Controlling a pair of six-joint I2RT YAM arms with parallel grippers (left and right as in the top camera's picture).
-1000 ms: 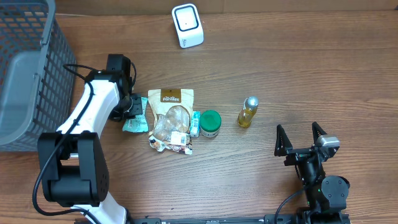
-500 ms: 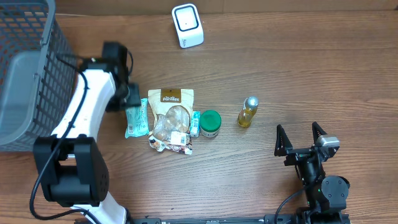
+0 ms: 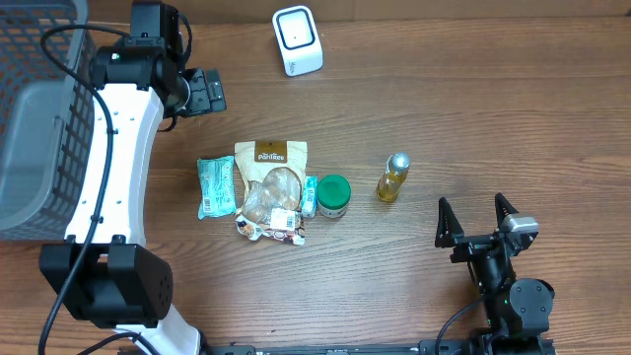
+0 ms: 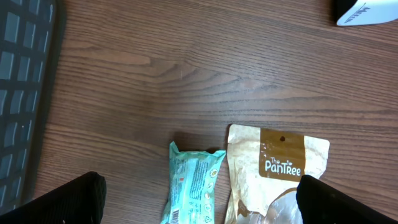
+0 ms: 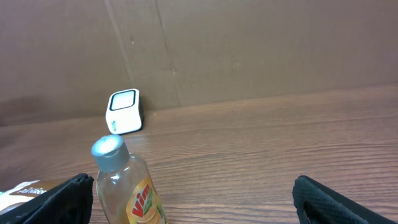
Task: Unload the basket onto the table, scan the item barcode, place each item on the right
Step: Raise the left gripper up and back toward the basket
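While the teal packet (image 3: 216, 185) lies unheld on the tabletop (image 3: 444, 99) beside the pouch (image 3: 270, 187) — left claw (image 3: 204, 91) and right claw (image 3: 478, 219) both wide, empty — nothing faces the scanner (image 3: 297, 39), so scanning seemingly is not yet done

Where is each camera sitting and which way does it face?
Overhead: above the table, looking straight down; left arm, left gripper and right gripper show.
Left wrist: on the left arm, looking down at teal packet and pouch; own fingertips at bottom corners.
Right wrist: low, facing the back wall past bottle and scanner; own fingertips at bottom corners.
Shared: overhead and right wrist both show bottle, scanner.
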